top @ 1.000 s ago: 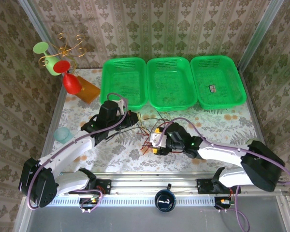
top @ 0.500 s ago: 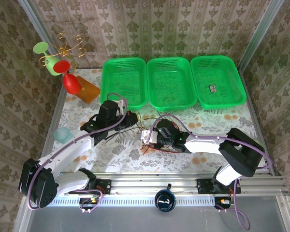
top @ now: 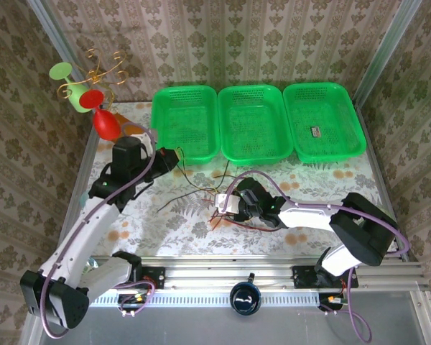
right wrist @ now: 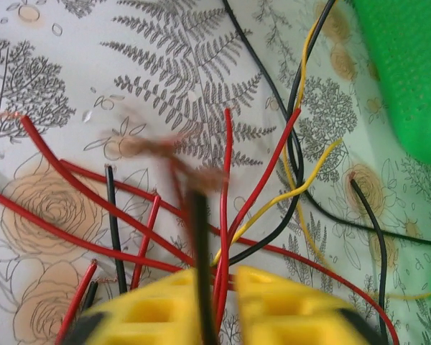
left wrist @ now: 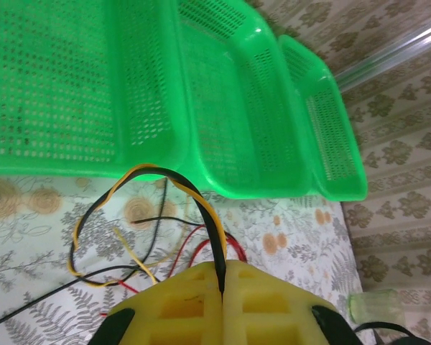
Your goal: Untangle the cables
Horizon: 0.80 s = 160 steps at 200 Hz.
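We log thin glossy cables (right wrist: pixel 225 180) | left gripper (left wrist: pixel 223 279) pinching one | right gripper (right wrist: pixel 215 302) grip: cannot tell | fern-print table (top: pixel 179 224), 6 o'clock of perforated baskets (top: pixel 251 88)

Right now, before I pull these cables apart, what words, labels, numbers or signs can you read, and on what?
No text can be read.
The small dark item in the right green basket: pale marks, too small to read.
The cables, wallpaper and tablecloth: patterns only, no lettering.

The floral table (top: pixel 165 224) bears three green baskets (top: pixel 253 122) and loose, tangled cables (right wrist: pixel 225 180).
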Each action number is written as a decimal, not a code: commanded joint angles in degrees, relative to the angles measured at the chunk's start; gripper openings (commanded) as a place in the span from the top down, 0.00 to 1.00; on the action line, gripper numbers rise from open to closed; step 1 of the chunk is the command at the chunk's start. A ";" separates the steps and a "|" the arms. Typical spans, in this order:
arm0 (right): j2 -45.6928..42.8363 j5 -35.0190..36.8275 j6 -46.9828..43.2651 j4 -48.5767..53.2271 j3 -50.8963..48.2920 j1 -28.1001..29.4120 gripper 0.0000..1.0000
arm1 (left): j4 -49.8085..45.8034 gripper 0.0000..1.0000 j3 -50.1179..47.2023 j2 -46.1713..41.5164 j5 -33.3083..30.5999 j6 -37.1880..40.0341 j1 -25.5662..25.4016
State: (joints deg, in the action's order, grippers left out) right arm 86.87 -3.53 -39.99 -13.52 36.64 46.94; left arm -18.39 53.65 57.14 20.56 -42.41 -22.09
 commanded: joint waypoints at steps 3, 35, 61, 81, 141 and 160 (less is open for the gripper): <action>-3.67 -0.88 1.42 3.92 1.44 -0.51 0.39 | -2.89 1.00 2.75 -0.98 2.49 1.43 -0.48; -11.89 -3.54 7.79 9.86 4.08 -1.48 0.19 | -3.38 1.00 4.08 -1.03 1.53 1.74 -1.68; -19.93 -8.26 14.47 12.21 5.96 -3.83 0.18 | -1.96 1.00 4.29 0.19 0.81 1.40 -3.25; -23.68 -11.18 21.69 11.26 7.17 -5.33 0.15 | -0.26 1.00 4.18 1.36 0.20 1.03 -5.19; -17.12 -15.73 46.37 8.65 14.51 -5.28 0.22 | 3.58 1.00 3.80 4.47 -0.25 -0.13 -8.67; -12.76 -17.58 51.47 6.00 15.78 -5.28 0.28 | 3.67 1.00 3.77 4.46 -0.34 -0.12 -8.94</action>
State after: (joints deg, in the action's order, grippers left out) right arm 69.84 -16.86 -0.64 -4.34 50.06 41.56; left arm -16.88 55.70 61.67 20.73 -42.24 -30.50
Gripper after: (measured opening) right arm 0.749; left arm 0.051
